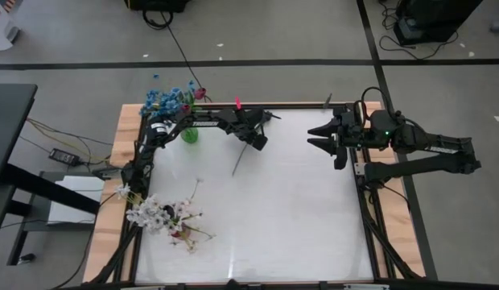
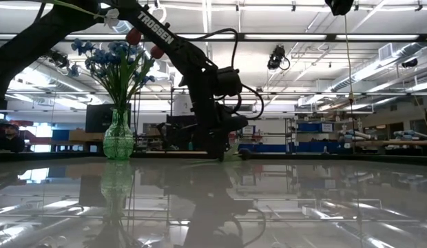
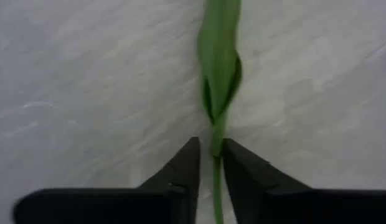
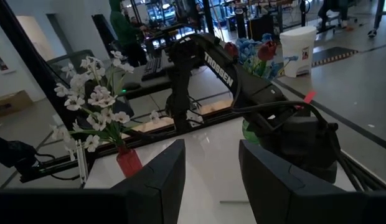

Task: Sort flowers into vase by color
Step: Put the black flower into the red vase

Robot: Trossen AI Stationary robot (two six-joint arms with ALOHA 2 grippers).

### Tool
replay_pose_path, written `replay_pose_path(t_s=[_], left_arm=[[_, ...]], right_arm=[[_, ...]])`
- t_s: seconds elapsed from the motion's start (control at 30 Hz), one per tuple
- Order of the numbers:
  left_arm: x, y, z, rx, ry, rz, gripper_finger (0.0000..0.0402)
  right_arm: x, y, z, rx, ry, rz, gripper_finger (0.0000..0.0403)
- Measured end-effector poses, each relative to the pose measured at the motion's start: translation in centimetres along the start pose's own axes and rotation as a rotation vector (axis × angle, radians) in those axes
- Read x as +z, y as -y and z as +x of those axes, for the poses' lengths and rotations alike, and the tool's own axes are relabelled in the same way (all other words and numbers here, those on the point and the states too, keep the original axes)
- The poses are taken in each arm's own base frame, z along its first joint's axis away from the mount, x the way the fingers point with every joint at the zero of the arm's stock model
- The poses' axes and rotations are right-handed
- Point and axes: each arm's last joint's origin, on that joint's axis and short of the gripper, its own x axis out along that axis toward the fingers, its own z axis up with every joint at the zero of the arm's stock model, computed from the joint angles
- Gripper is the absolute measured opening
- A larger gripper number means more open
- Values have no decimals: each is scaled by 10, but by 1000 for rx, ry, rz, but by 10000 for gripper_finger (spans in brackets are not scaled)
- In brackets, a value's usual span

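My left gripper (image 1: 254,140) (image 3: 210,148) is near the table's far edge, pointing down, shut on a thin green flower stem (image 1: 240,161) that runs toward the near edge. The stem has a folded leaf (image 3: 221,62); its blossom is hidden. A green glass vase (image 1: 189,134) (image 2: 118,138) stands left of that gripper, with blue blossoms (image 1: 164,101) and pink-red tulip buds (image 4: 266,50) standing in it. A red vase (image 4: 128,162) with white blossom sprays (image 1: 157,213) stands at the near left. My right gripper (image 1: 320,137) (image 4: 211,152) hangs open over the far right of the table. My left gripper pinches the bare stem (image 3: 216,149) between its two fingertips (image 3: 188,163), just short of the leaf's base. It comes from above, pointing down, and the fingers lie across the stem. The rest of the stem runs away over the white table top. Whether it rests there, I cannot tell.
The white table top (image 1: 298,209) has a dark frame and wooden rims (image 1: 121,141) on both sides. Cables and a power brick (image 1: 63,155) lie on the floor beyond the left rim. A person (image 4: 122,25) stands in the room behind the table.
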Motion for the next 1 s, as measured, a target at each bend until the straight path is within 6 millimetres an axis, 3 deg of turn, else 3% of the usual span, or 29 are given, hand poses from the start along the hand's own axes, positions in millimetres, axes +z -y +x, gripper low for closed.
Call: replay_pose_path(t_s=[0.2, 0.43, 0.8, 1.0], left_arm=[[-1, -1, -1, 6, -11, 62, 9], [-13, 2, -15, 25, -113, 102, 8], [-48, 38, -33, -28, -240, 236, 9], [-59, 55, -36, -55, -229, 310, 31]], right_arm=[[0, 0, 0, 0, 0, 0, 159], [0, 0, 0, 0, 0, 0, 159], [3, -1, 0, 7, 29, 1, 159], [3, -1, 0, 7, 29, 1, 159]])
